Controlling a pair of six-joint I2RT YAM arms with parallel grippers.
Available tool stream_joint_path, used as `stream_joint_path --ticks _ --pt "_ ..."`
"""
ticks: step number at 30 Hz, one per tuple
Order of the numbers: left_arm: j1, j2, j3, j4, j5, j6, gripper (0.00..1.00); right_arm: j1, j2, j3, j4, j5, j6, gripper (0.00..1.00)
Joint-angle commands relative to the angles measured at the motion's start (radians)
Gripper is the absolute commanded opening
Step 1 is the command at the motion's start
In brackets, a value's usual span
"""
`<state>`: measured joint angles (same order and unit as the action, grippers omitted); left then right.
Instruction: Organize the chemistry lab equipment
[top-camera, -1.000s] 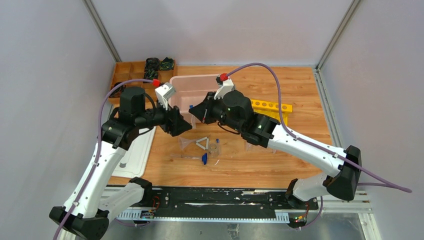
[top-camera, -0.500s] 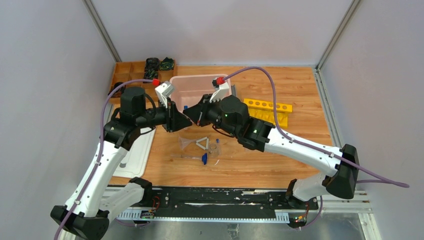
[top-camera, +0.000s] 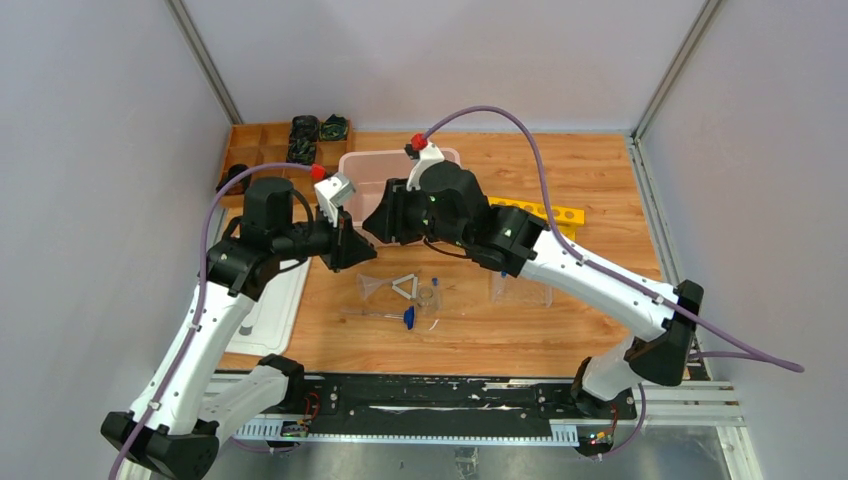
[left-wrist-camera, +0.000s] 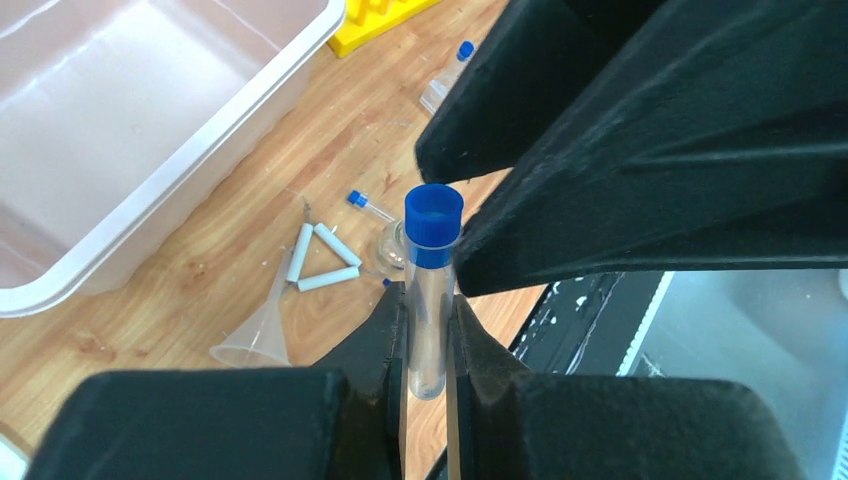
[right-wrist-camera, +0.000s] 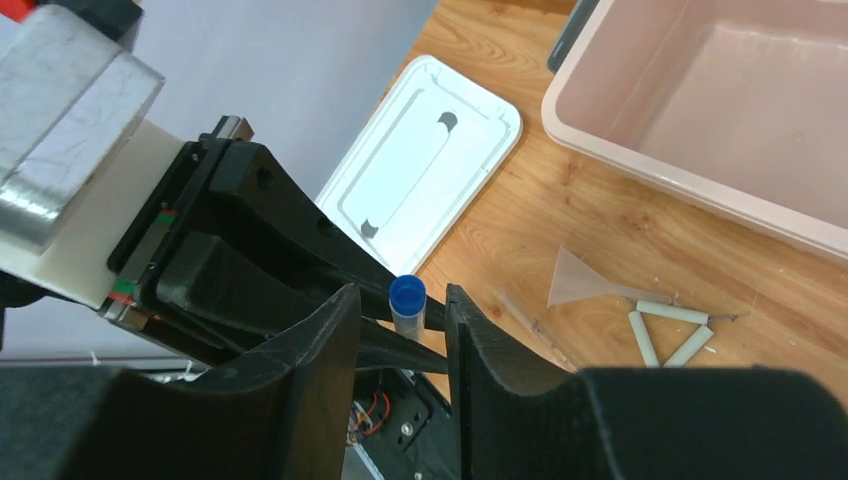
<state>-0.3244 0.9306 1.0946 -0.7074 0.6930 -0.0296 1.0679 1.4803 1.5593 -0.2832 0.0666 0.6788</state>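
Wooden table (top-camera: 600, 175) lies below. Above it, centre-left in the overhead view, the blue-capped tube (left-wrist-camera: 432, 275) is pinched low on its body by the left gripper (left-wrist-camera: 428, 320). The right gripper (right-wrist-camera: 400, 300) has swung in from the right, fingers spread either side of the cap and apparently not touching, so a handover looks near. The tube's long axis seems upright, cap uppermost.

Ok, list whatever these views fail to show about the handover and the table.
- Top view: the blue-capped tube is hidden between the left gripper and the right gripper.
- Right wrist view: the tube's body below the cap is hidden behind the fingers.
- Top view: the clear tube rack is partly under the right arm, its contents too faint.
- Top view: the wooden tray holds dark items too small to identify.
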Motion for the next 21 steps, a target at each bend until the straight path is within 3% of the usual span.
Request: stream_joint_path --ticks 1,7,10,12,14,15,17,19,21 --pt "-0.002 -0.008 0.047 -0.034 0.027 0.071 0.0 -0.017 0.059 0.102 -0.176 -0.118 -0.039 0.4" --pt "-0.002 -0.014 0.066 -0.057 0.025 0.091 0.0 -0.029 0.096 0.148 -0.21 -0.162 -0.043 0.38" --pt "-0.002 -0.019 0.061 -0.069 0.024 0.096 0.0 -0.035 0.104 0.158 -0.214 -0.171 -0.045 0.32" --pt "-0.002 -0.021 0.058 -0.074 0.021 0.102 0.0 -0.04 0.109 0.165 -0.216 -0.184 -0.05 0.22" --pt "-0.002 -0.022 0.059 -0.081 0.02 0.106 0.03 -0.051 0.111 0.169 -0.225 -0.194 -0.052 0.04" --pt "-0.002 -0.021 0.06 -0.082 0.018 0.105 0.1 -0.057 0.106 0.166 -0.229 -0.194 -0.055 0.0" --pt "-0.002 -0.02 0.066 -0.085 0.01 0.104 0.45 -0.075 0.084 0.146 -0.232 -0.186 -0.062 0.0" --pt "-0.002 -0.02 0.072 -0.087 -0.015 0.101 0.93 -0.1 0.035 0.102 -0.241 -0.156 -0.077 0.0" --pt "-0.002 -0.022 0.082 -0.09 -0.058 0.095 1.0 -0.131 -0.02 0.056 -0.276 -0.096 -0.109 0.0"
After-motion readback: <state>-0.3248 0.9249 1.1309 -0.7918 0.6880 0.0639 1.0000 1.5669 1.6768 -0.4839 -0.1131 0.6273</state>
